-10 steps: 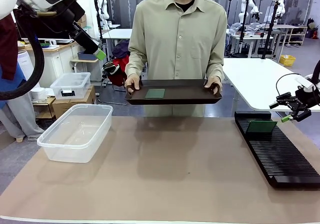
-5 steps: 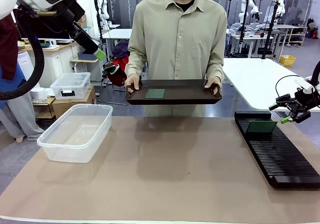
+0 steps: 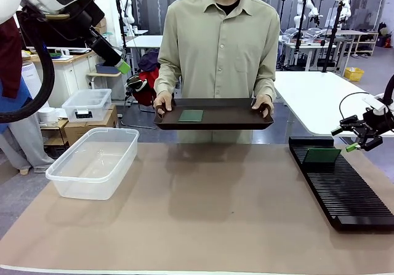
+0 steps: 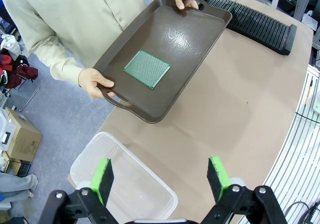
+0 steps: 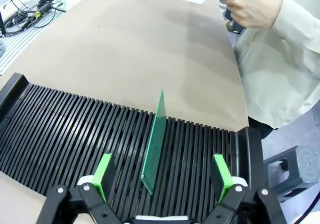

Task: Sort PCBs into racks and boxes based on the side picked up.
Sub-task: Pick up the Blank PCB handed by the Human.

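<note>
While one PCB (image 5: 152,144) stood in the rack (image 3: 341,189), left gripper (image 4: 160,169) and right gripper (image 5: 163,166) gaped empty as a person (image 3: 218,41) offered the second PCB (image 4: 147,69) on a tray (image 4: 200,33).

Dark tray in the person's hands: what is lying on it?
One green PCB lies flat on the floor of the tray, nearer one handle; nothing else shows on it. The board's underside is covered.

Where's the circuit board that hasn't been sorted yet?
The board lies flat on the dark tray that the person holds above the table's far edge, left of the tray's middle in the front view.
</note>
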Robot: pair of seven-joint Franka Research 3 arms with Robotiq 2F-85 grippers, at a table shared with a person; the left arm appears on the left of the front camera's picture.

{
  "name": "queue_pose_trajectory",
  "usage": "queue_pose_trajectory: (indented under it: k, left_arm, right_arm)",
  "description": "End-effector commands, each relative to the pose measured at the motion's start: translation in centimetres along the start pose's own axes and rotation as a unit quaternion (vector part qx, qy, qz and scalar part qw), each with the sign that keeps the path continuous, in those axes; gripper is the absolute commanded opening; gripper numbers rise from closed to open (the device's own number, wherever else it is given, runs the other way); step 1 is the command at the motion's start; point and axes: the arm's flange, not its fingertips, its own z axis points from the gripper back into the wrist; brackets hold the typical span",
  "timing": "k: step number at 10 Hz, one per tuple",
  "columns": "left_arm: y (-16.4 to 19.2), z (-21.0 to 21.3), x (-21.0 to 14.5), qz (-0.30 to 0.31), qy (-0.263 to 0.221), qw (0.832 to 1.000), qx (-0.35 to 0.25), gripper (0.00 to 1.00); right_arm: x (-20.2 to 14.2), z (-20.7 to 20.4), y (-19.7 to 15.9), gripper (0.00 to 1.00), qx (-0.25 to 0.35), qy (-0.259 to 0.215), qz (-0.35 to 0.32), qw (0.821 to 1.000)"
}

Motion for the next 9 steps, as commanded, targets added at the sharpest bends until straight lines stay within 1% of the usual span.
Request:
queue_pose_trajectory:
  k: [1,3,4,5,7,8,9]
  left_arm:
    - [0.0,-0.1,-0.2,0.001,0.002,1.0,-0.001,1.0]
    - [0.0,-0.1,-0.2,0.001,0.002,1.0,-0.001,1.0]
    - [0.0,-0.1,-0.2,0.001,0.002,1.0,-0.001,1.0]
    - [0.0,-0.1,-0.2,0.001,0.002,1.0,-0.001,1.0]
    - [0.0,-0.1,-0.2,0.001,0.002,1.0,-0.001,1.0]
    - [0.0,-0.1,-0.2,0.001,0.002,1.0,-0.001,1.0]
    - [0.0,-0.1,-0.2,0.001,0.002,1.0,-0.001,1.0]
  right_arm:
    - [3.4,0.8,0.8,1.0,0.016,0.042,-0.018,0.999]
    - [7.4,0.8,0.9,1.0,0.013,0.069,-0.049,0.996]
    - [10.0,0.7,1.5,1.0,0.012,0.1,-0.048,0.994]
    - [12.7,0.8,2.1,1.0,0.013,0.113,-0.055,0.992]
    - [18.1,0.5,3.8,1.0,-0.041,0.156,-0.069,0.985]
    - [20.2,1.2,4.5,1.0,-0.028,0.156,-0.097,0.982]
    - [22.2,1.6,5.0,1.0,-0.05,0.146,-0.109,0.982]
